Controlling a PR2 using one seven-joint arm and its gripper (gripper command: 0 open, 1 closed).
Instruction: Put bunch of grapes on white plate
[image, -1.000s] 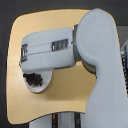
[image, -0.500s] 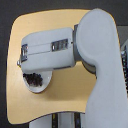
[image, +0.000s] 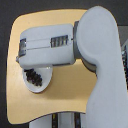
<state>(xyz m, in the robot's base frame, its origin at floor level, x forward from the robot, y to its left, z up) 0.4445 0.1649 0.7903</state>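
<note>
My arm (image: 75, 45) fills most of the exterior view, a big grey-white shoulder and forearm stretched across the tan table (image: 65, 92) toward the exterior view's left. Under the forearm's far end I see the white plate (image: 42, 86), only its lower part showing past the arm. The bunch of grapes (image: 34, 76) lies on that plate, a dark cluster toward the plate's left side, inside the rim as far as I can tell.

The gripper itself I cannot find; the forearm hides it, so I cannot tell whether its fingers are spread, pressed together or pinching the grapes.

My worry from here: if the fingers have any hold on the bunch, lifting away would drag it off the plate or roll loose grapes over the rim. The plate sits near the table's left edge, so a nudge from the arm could push it toward that edge. Working blind makes both more likely.

Nothing else stands on the table that I can see. The only obstruction is my own arm blocking the view.
</note>
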